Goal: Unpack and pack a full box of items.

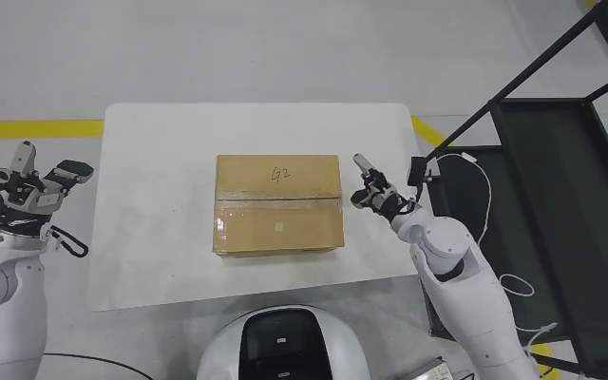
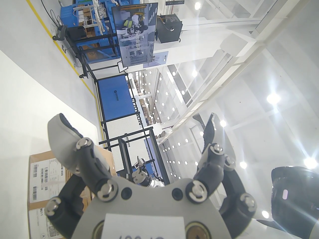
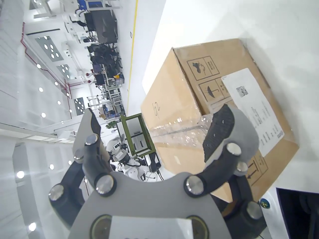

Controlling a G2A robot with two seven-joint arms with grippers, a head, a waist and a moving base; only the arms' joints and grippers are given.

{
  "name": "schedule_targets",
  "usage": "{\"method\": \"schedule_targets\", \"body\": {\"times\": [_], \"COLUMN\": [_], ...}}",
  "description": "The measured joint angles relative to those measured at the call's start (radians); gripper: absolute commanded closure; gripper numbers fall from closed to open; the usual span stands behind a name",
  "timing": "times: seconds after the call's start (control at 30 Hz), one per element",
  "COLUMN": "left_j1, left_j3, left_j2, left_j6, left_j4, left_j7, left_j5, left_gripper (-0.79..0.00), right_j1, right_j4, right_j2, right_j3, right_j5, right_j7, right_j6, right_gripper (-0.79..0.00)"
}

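Closed cardboard box [image 1: 277, 204] in the middle of the white tabletop [image 1: 161, 142], flaps down and sealed along the top seam with clear tape [image 3: 179, 128], a handwritten mark on the far flap. White label [image 3: 251, 105] and printed handling symbols on the side facing the right arm. Just beside that side, not touching the cardboard: right gripper [image 1: 366, 180], fingers spread wide, nothing between them, about level with the taped seam. Left gripper [image 1: 49, 163] well apart from the box, out past the tabletop's left edge, likewise wide open and holding nothing, tilted upward. Beyond the right arm, a dark metal rack [image 1: 532, 190] beside the tabletop, with a white cable [image 1: 486, 195] trailing over it.
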Motion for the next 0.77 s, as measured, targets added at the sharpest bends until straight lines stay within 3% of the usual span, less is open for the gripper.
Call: {"method": "schedule_targets", "body": {"times": [0.17,0.77], "left_j1": [0.000,0.000], "left_j3": [0.000,0.000], "left_j2": [0.000,0.000], "left_j6": [0.000,0.000], "left_j4": [0.000,0.000], "left_j7": [0.000,0.000], "left_j5": [0.000,0.000], "left_gripper": [-0.785,-0.785], "right_j1": [-0.028,-0.028], "right_j4": [-0.014,-0.013], "right_j2": [-0.005,-0.005], "right_j3": [-0.001,-0.001], "right_j5": [-0.010,-0.009], "right_j7": [-0.070,-0.069], "right_j6": [-0.071,-0.069], "right_gripper": [-0.785,-0.784]}}
